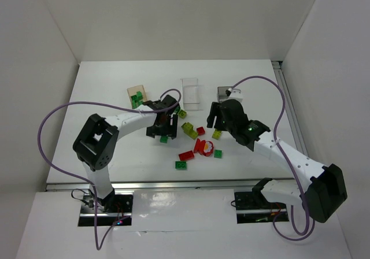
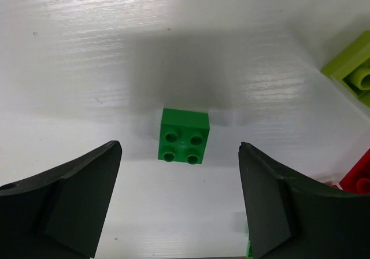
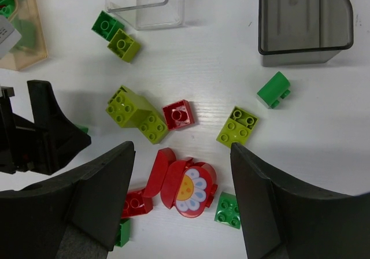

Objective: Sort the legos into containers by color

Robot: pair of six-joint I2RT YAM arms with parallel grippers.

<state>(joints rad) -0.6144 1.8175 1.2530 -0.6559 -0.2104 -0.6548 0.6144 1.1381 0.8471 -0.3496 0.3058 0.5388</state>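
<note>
Bins: orange-tan bin (image 1: 139,88) holds green bricks (image 1: 136,102), near the worktop's (image 1: 115,155) far edge.
My left end effector (image 2: 179,149): wide open, empty; green brick (image 2: 184,136) lies between its fingers, untouched.
My right end effector (image 3: 182,152): open, empty.

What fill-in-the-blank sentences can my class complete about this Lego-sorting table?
1. The green brick under the open left gripper shows ___ studs on top.
2. The bricks lying in the orange-tan bin are ___ in colour.
3. The round red piece carries a picture of a white ___ with a yellow centre.
Missing words: four; green; flower.
</note>
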